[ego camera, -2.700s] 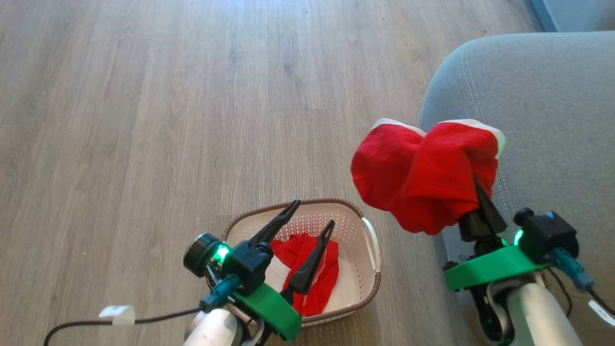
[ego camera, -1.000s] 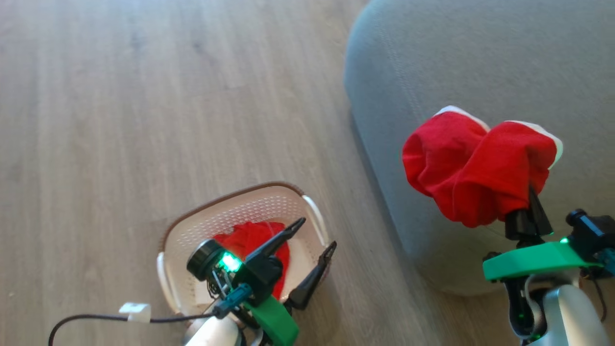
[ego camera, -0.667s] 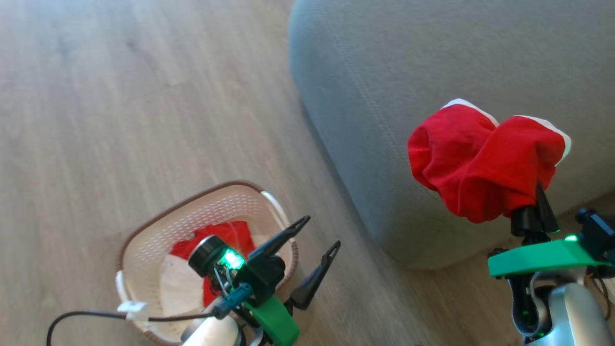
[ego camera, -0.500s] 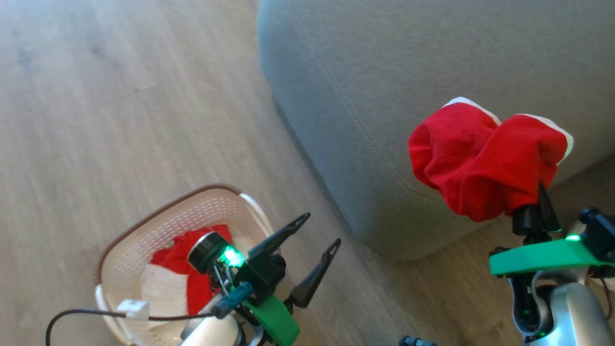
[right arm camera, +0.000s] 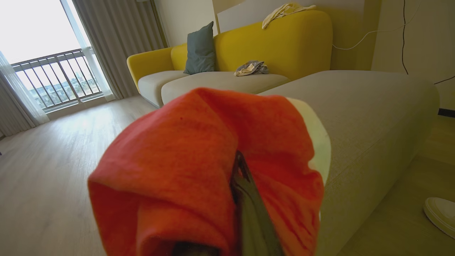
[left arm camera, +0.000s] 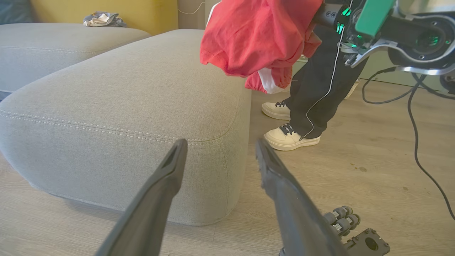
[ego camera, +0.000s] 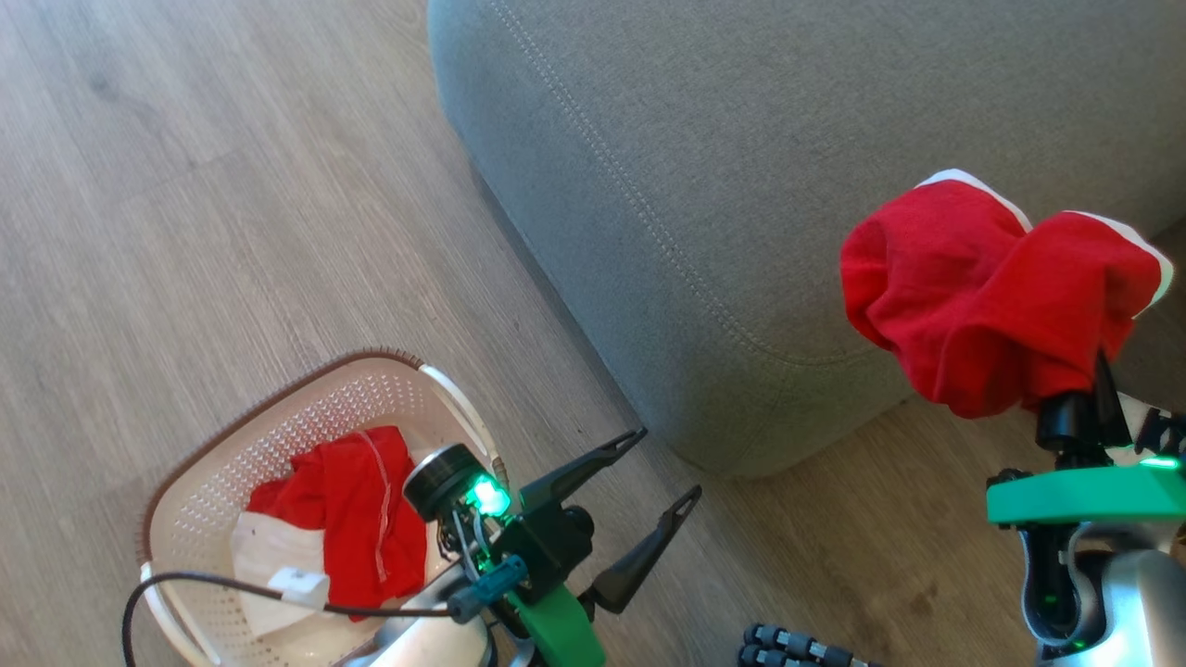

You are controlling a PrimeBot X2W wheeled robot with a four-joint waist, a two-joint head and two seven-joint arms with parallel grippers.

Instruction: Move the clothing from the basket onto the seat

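Observation:
A bright red garment point(ego camera: 982, 287) with white edges hangs bunched on my right gripper point(ego camera: 1098, 375), which is shut on it above the near right edge of the grey seat point(ego camera: 741, 139). In the right wrist view the cloth point(right arm camera: 185, 170) wraps the closed fingers point(right arm camera: 245, 192). A second red and white garment point(ego camera: 357, 519) lies in the cream basket point(ego camera: 278, 408) on the floor at lower left. My left gripper point(ego camera: 667, 461) is open and holds nothing, just right of the basket; the left wrist view has its tips point(left arm camera: 220, 142) facing the seat's corner point(left arm camera: 124, 89).
A person's dark trouser legs and white shoes point(left arm camera: 289, 137) stand on the wooden floor beside the seat's end. A yellow sofa point(right arm camera: 284, 39) with a teal cushion is behind the seat. Small grey rollers point(ego camera: 797, 644) lie on the floor by my base.
The head camera has swung right: the basket has slid to the picture's lower left and the seat now spans the top. Right gripper still holds the garment; left stays open.

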